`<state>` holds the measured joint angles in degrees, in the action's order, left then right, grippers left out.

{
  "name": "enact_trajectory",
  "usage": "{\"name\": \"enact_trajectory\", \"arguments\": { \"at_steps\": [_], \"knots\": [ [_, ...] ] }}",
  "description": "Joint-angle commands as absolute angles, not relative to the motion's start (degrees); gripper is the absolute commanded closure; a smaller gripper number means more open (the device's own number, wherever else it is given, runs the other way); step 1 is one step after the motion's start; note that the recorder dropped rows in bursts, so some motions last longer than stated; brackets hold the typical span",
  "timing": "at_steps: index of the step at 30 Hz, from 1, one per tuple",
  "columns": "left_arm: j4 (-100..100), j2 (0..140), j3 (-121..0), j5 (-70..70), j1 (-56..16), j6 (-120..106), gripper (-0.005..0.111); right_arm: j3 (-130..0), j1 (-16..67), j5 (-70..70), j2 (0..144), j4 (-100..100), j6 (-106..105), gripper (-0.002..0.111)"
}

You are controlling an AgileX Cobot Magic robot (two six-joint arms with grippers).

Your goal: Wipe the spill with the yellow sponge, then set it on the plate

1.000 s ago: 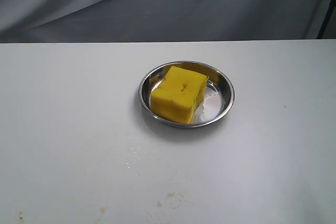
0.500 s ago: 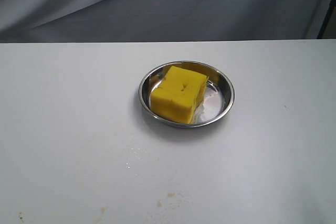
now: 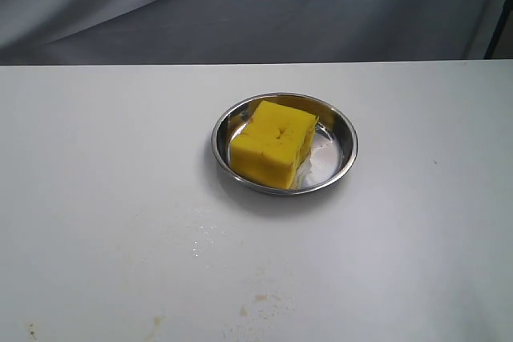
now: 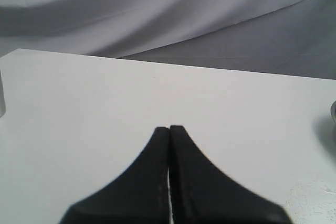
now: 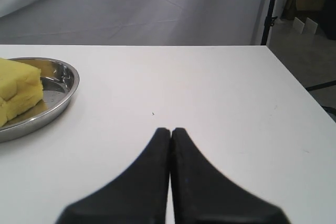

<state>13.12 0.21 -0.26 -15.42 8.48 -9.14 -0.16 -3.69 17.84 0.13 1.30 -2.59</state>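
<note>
Yellow: finding the yellow sponge point(image 3: 272, 143) sitting in the plate point(image 3: 330, 159); seeing left gripper point(image 4: 169, 129) and right gripper point(image 5: 171, 130) closed, empty.

Soft, even light; the plate point(image 3: 284, 96) glints inside and casts a faint shadow on the white table point(image 3: 96, 158); the left claw point(image 4: 169, 129) and right claw point(image 5: 170, 130) look blurred close up

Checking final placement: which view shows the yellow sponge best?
The exterior view: the whole yellow sponge sits in the plate. The right wrist view shows only part of it, cut off by the frame; the left wrist view shows none.
</note>
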Motion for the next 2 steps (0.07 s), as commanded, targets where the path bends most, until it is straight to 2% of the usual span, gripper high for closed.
{"name": "enact_trajectory", "arguments": {
  "at_steps": [1,2],
  "knots": [
    [12.9,0.0,0.0,-15.3,8.7,-9.1,0.107,0.0,-4.0,17.5,0.0,0.6,-2.8,0.108],
    [12.9,0.0,0.0,-15.3,8.7,-9.1,0.107,0.0,-4.0,17.5,0.0,0.6,-2.8,0.108]
  ]
}}
